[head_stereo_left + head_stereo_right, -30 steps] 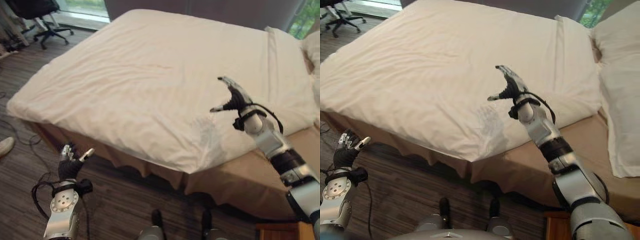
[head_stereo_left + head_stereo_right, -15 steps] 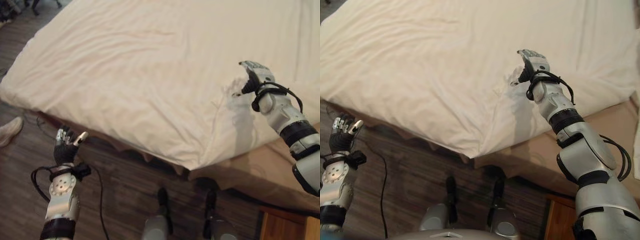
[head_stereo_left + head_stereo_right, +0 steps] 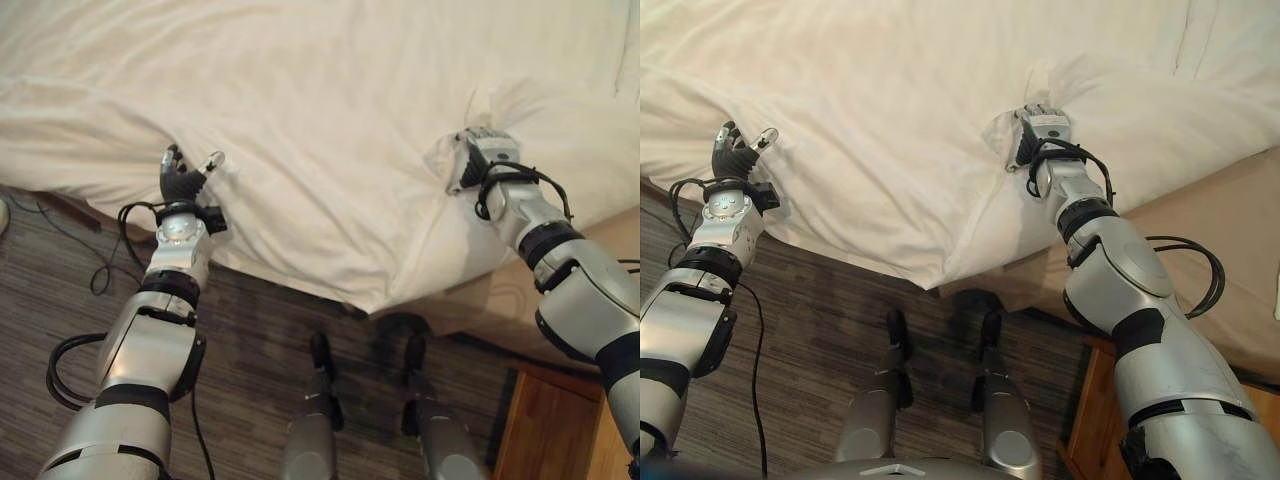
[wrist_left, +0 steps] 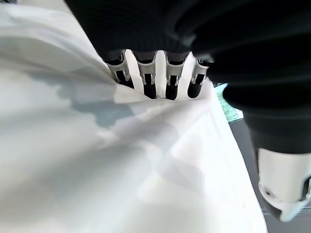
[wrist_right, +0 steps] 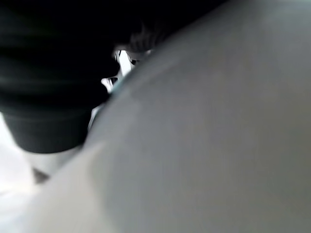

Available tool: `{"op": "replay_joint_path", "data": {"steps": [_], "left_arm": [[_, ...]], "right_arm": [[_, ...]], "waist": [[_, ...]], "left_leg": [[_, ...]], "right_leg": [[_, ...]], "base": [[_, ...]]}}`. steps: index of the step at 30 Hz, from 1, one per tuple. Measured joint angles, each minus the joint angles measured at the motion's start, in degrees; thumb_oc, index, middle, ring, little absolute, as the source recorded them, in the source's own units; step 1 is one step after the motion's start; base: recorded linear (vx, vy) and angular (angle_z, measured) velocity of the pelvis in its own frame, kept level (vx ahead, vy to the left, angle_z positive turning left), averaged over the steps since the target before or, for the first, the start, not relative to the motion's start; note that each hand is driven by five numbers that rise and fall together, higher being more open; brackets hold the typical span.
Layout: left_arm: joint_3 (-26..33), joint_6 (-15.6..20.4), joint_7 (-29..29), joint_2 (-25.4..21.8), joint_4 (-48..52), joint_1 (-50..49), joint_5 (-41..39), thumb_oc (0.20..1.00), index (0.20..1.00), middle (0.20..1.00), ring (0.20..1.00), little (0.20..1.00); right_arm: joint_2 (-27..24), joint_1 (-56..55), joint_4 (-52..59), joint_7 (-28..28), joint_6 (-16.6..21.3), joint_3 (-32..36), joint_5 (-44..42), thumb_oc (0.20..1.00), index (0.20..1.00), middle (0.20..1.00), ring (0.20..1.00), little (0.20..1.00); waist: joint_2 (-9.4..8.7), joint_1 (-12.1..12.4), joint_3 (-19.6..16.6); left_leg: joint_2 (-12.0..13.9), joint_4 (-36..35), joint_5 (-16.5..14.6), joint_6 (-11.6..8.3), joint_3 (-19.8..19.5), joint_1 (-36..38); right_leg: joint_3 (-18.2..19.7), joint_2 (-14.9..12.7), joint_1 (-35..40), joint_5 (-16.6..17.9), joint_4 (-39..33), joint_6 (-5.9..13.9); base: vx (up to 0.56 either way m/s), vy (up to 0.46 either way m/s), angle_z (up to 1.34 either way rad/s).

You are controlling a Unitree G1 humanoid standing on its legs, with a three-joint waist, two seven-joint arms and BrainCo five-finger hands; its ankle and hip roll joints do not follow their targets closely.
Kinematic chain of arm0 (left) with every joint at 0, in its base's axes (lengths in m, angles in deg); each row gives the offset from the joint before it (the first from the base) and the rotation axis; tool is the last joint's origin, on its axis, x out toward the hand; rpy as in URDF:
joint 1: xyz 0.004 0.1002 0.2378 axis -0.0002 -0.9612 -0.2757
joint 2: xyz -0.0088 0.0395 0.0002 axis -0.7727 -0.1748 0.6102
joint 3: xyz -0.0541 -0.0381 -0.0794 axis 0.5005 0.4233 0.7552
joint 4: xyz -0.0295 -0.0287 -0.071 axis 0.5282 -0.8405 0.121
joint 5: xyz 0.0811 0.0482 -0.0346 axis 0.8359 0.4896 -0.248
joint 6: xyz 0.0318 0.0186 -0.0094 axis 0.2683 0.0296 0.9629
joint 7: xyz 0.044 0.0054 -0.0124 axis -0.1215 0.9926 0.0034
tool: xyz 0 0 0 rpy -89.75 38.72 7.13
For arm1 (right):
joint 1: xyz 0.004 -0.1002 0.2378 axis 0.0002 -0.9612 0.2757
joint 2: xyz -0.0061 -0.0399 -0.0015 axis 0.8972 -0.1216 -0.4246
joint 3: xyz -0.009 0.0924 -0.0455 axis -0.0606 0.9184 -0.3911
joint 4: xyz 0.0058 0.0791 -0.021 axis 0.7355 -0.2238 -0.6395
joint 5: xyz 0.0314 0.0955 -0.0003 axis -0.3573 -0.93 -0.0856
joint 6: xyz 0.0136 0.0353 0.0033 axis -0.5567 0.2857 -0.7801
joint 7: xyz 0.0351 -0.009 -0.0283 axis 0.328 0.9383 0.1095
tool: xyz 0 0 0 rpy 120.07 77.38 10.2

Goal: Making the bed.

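Note:
A white duvet [image 3: 320, 110] lies rumpled across the bed, its near corner [image 3: 375, 300] hanging over the floor. My right hand [image 3: 483, 160] rests on the duvet near that corner. Its fingers are starting to curl into a bunch of cloth [image 3: 1002, 140], and creases fan out from it. In the right wrist view the duvet [image 5: 218, 136] lies right against the hand. My left hand [image 3: 184, 182] stands upright at the duvet's hanging left edge. Its straight fingers [image 4: 156, 82] touch a fold of the cloth [image 4: 121, 126], and the thumb [image 4: 284, 189] is held apart.
The tan mattress [image 3: 610, 250] is bare to the right of the duvet. A wooden bedside cabinet [image 3: 545, 420] stands at the lower right. Dark striped carpet [image 3: 250, 380] runs along the bed's near side.
The camera has tipped down and closer to the bed. My left hand moved forward from over the floor to the duvet's edge. My right hand dropped onto the duvet and is starting to close on cloth.

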Motion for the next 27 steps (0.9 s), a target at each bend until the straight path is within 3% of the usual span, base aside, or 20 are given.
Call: {"op": "replay_joint_path", "data": {"steps": [8,10,15,18,21,27], "left_arm": [[1.72,-1.56,0.15,1.22,1.21,-5.9,0.19,1.0,1.0,1.0,1.0,1.0],[2.67,-1.56,0.17,1.96,3.27,-9.77,0.29,1.0,1.0,1.0,1.0,1.0],[6.7,-1.76,0.16,3.8,12.7,-23.41,0.87,1.0,1.0,1.0,1.0,1.0],[9.47,-1.8,-0.21,5.48,19.42,-34.13,4.13,1.0,1.0,1.0,1.0,1.0],[10.76,-2.92,-0.81,8.08,20.05,-39.53,5.2,1.0,1.0,1.0,1.0,1.0],[10.76,-4.21,-2.45,11.38,20.15,-43.06,6.92,1.0,1.0,1.0,1.0,1.0]], "right_arm": [[1.76,-7.43,4.76,-0.3,-0.7,5.03,-1.54,0.2,0.2,0.2,0.2,0.2],[2.27,-11.14,7.31,-0.25,-0.74,6.61,-1.78,0.2,0.2,0.2,0.2,0.2],[1.71,-23.17,20.8,-0.25,-1.21,14.71,-3.51,0.2,0.2,0.2,0.2,0.2],[1.38,-33.05,28.67,-0.47,-1.23,18.99,-3.51,0.2,0.2,0.2,0.2,0.2],[1.52,-39.52,31.12,-0.72,-1.23,22.31,-3.6,0.2,0.2,0.2,0.2,0.2],[1.43,-47.77,31.67,-1.58,0.32,29.33,-6.1,0.2,0.2,0.2,0.2,0.2]], "waist": [[-0.3,-2.19,-0.2],[-0.95,-3.04,-1.2],[-3.33,-5.87,-3.6],[-3.75,-6.81,-5.94],[-3.92,-7.82,-8.41],[-3.46,-9.85,-12.36]], "left_leg": [[-0.32,-0.1,-2.04,-0.45,2.9,8.67],[-0.31,-0.12,-3.16,-1.37,3.69,10.4],[-0.53,-0.11,-3.48,-0.47,5.3,13.38],[-0.7,-0.18,-4.88,-0.6,6.75,16.78],[-1.05,-0.39,-5.66,-0.46,8.08,18.73],[-1.52,-0.48,-6.67,-0.47,9.59,20.46]], "right_leg": [[2.94,-0.45,6.86,-0.11,-0.02,0.51],[4.04,-0.49,7.88,-0.9,-0.03,0.74],[5.5,-0.55,9.84,-0.47,-0.02,0.68],[6.82,-0.62,12.33,-1.09,-0.03,1.15],[7.98,-0.86,13.46,-1.84,-0.04,1.38],[9.51,-1.26,14.15,-2.68,-0.29,1.72]], "base": [[0.02,0.067,-0.17],[0.04,0.096,-0.25],[0.04,0.084,-0.16],[0.05,0.069,-0.2],[0.03,0.036,-0.19],[0.01,0.038,-0.13]]}}
